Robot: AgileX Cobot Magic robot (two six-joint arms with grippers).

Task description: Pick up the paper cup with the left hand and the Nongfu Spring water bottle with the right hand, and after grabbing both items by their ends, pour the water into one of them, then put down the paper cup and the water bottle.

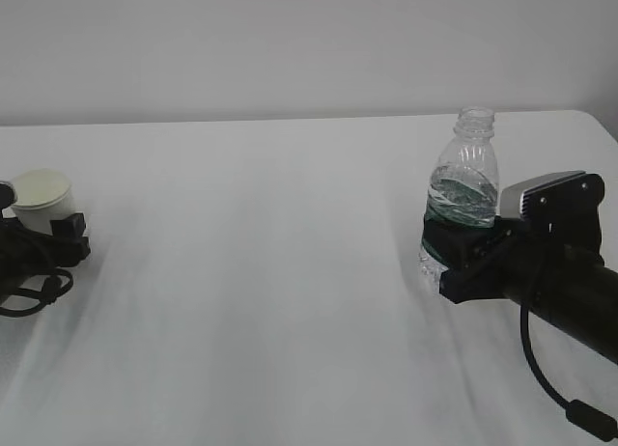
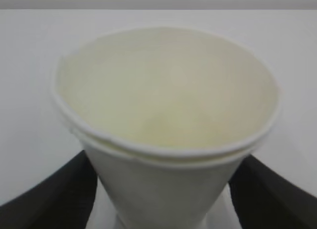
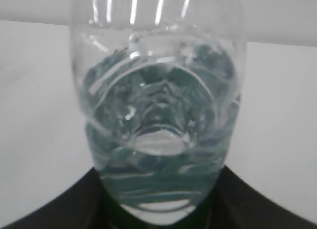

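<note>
The paper cup (image 1: 41, 189) stands upright at the far left, cream-white with a rolled rim. My left gripper (image 1: 45, 221) is open around it, a black finger (image 2: 59, 194) on each side of the cup (image 2: 163, 189) below the rim. Its inside looks pale and I cannot tell whether it holds liquid. On the right, the clear capless Nongfu Spring water bottle (image 1: 465, 166) is upright, with my right gripper (image 1: 462, 236) around its dark green label band. In the right wrist view the bottle (image 3: 158, 65) fills the frame, water (image 3: 158, 135) showing in it, between the gripper (image 3: 161, 206) fingers.
The white table (image 1: 261, 272) runs back to a pale wall, with its rounded far right corner (image 1: 594, 118) in view. Black cables (image 1: 34, 290) loop beside the left arm. One black cable (image 1: 546, 383) hangs under the right arm.
</note>
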